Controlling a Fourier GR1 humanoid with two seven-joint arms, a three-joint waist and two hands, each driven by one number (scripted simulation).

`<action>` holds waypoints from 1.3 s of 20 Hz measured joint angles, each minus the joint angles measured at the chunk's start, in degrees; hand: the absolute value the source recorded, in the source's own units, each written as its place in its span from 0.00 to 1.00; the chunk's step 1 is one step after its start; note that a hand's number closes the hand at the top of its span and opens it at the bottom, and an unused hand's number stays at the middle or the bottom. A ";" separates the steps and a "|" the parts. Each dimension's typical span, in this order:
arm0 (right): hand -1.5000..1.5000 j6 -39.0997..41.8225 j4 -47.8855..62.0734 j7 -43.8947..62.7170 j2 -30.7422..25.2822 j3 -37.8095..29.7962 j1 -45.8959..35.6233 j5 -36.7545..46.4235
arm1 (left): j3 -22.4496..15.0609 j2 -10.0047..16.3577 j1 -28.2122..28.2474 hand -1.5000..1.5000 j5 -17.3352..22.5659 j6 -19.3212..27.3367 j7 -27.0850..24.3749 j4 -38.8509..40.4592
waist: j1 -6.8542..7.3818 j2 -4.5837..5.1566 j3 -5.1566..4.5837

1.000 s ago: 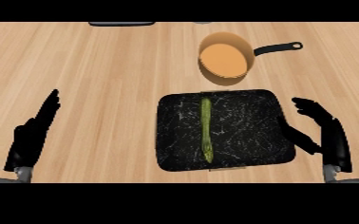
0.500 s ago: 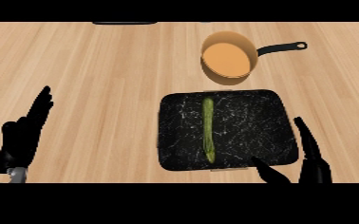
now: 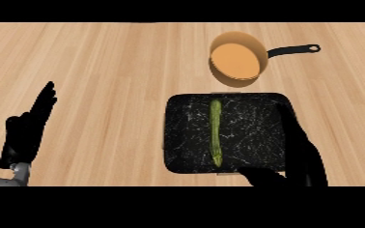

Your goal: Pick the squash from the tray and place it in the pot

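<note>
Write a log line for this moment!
squash: lying on tray | pot: empty, beyond tray | right hand: open, over tray's right edge | left hand: open, resting at left

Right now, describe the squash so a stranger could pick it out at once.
On the wooden counter lies a black speckled tray near the orange pot. The squash lies along its middle: the only long, thin green thing.

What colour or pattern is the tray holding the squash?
The tray is black with fine whitish veining, seen in the head view.

Kitchen: wooden counter (image 3: 107, 77), pot (image 3: 237, 60), tray (image 3: 185, 135).
</note>
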 measured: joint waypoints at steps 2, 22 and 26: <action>0.00 6.44 0.89 4.91 0.65 0.20 -3.63 -1.49 | -0.59 -0.66 -0.07 0.50 -0.45 0.21 0.05 -0.17 | 0.42 0.10 0.01; 0.00 26.86 26.55 15.04 13.10 -5.50 -28.89 -14.97 | 0.79 -2.31 1.21 0.50 -2.41 -0.14 1.43 -1.70 | -0.20 -0.07 0.19; 0.00 27.74 30.03 14.88 13.81 -5.81 -30.36 -14.68 | 1.69 -2.43 1.31 0.50 -2.43 -0.89 1.43 -1.60 | -0.35 -0.09 0.19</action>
